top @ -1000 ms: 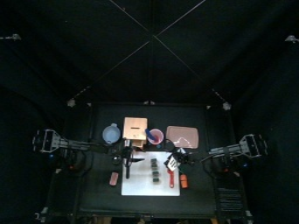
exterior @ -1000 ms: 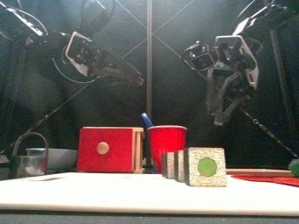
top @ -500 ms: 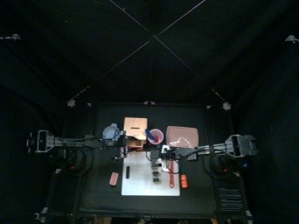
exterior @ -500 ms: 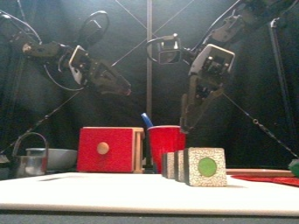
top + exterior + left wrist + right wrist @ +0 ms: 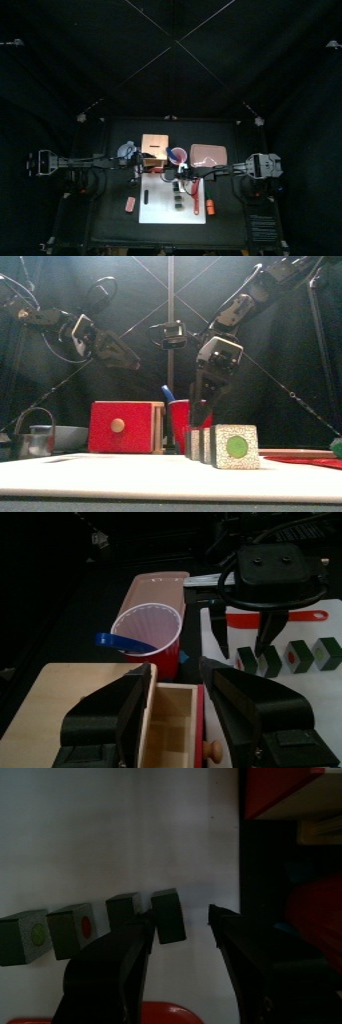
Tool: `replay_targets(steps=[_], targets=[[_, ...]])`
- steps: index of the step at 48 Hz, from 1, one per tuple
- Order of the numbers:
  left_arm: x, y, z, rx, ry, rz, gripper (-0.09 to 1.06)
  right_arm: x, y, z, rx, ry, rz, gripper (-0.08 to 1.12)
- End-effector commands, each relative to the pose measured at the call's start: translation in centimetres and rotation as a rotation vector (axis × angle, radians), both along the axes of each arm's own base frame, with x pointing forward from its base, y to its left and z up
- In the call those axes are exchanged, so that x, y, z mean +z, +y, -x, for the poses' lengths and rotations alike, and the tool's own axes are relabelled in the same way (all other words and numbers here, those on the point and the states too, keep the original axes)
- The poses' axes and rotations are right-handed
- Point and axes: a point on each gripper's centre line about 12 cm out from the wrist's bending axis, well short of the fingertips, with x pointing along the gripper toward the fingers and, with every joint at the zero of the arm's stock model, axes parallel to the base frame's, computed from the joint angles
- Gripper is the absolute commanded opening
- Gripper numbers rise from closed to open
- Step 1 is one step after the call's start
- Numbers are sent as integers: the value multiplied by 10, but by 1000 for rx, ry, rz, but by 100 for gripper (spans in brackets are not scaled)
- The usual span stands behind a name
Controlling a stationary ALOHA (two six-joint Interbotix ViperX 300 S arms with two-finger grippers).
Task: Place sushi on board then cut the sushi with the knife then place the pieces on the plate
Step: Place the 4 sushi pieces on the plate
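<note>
The sushi roll (image 5: 174, 191) of dark green blocks lies on the white board (image 5: 171, 214), its blocks slightly apart (image 5: 80, 928). My right gripper (image 5: 201, 421) hangs open just above the roll's back end, empty, with the end block (image 5: 167, 914) between its jaws. The red cup (image 5: 190, 420) holds a blue knife (image 5: 115, 640). A red knife (image 5: 210, 207) lies at the board's right edge. My left gripper (image 5: 178, 682) is open and empty above the wooden box (image 5: 155, 150). The pink plate (image 5: 209, 155) sits at the back right.
The box's red drawer (image 5: 181, 717) looks pulled out. A blue-grey bowl (image 5: 127, 153) and a small metal pail (image 5: 38, 440) stand at the left. A small pink item (image 5: 130, 204) lies left of the board. Both grippers are close together near the cup.
The right arm has reached in toward the middle. The right gripper has come down and left to the sushi roll; the left gripper has moved a little left and down, by the box.
</note>
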Motion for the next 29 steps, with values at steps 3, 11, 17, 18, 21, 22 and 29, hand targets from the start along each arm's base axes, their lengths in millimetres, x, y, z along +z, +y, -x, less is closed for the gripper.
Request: replay_targets(steps=[3, 11, 17, 18, 21, 22, 29], targets=[[6, 2, 0, 10, -26, 3, 81, 14, 0, -4, -7, -41, -7, 82], [5, 3, 1, 16, -24, 6, 81, 5, -1, -4, -16, -19, -14, 80], [2, 4, 3, 21, -16, 8, 81, -3, 0, -6, -15, -1, -18, 73], [2, 4, 3, 22, -17, 9, 81, -4, 0, -6, -19, 2, -21, 71], [0, 4, 4, 24, -11, 11, 81, -6, 0, -6, -21, 4, -25, 64], [0, 5, 4, 25, -11, 11, 81, -6, 0, -6, -25, 6, -26, 62], [0, 6, 5, 30, -11, 13, 81, 3, -2, -4, -46, -10, -35, 53]])
